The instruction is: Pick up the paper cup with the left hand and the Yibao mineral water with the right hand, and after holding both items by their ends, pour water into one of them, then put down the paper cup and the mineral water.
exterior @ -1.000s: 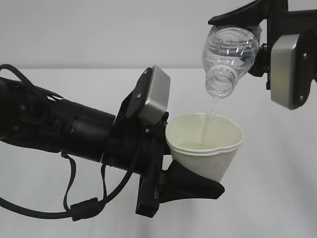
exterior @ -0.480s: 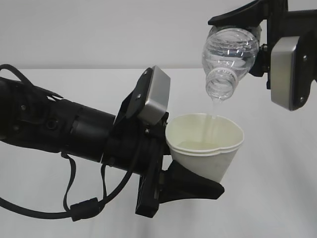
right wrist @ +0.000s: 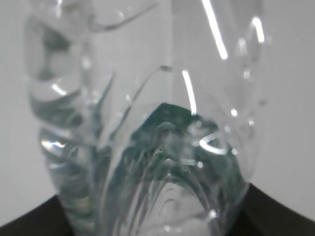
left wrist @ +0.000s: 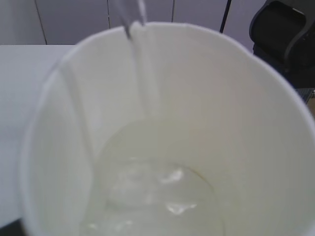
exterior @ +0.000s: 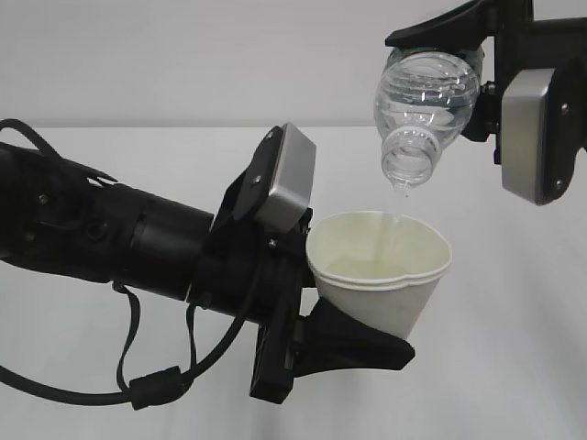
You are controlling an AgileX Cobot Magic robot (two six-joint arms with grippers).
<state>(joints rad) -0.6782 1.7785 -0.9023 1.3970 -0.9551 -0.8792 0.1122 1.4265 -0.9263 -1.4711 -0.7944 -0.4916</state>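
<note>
In the exterior view, the left hand (exterior: 353, 335) grasps the paper cup (exterior: 381, 270) by its lower end, mouth up and tipped slightly, held in the air above the white table (exterior: 514, 367), nearer its right edge than its left. The right hand (exterior: 500, 87) clamps the Yibao mineral water (exterior: 424, 110) by its base end, near the top right; the bottle's long axis slopes down and toward the camera, its open neck directly above the cup's mouth and clear of the rim. A thin thread of water falls from the neck into the cup. The coming move turns on that line: neck above, cup below, so the bottle must be righted before either arm goes down. In the left wrist view, the cup fills the frame, a shallow pool on its bottom and the stream running down its far inner wall; the fingers themselves are hidden. In the right wrist view, the bottle's clear ribbed body shows close up between the black fingertips, pointing away, with green glimpsed through it.
</note>
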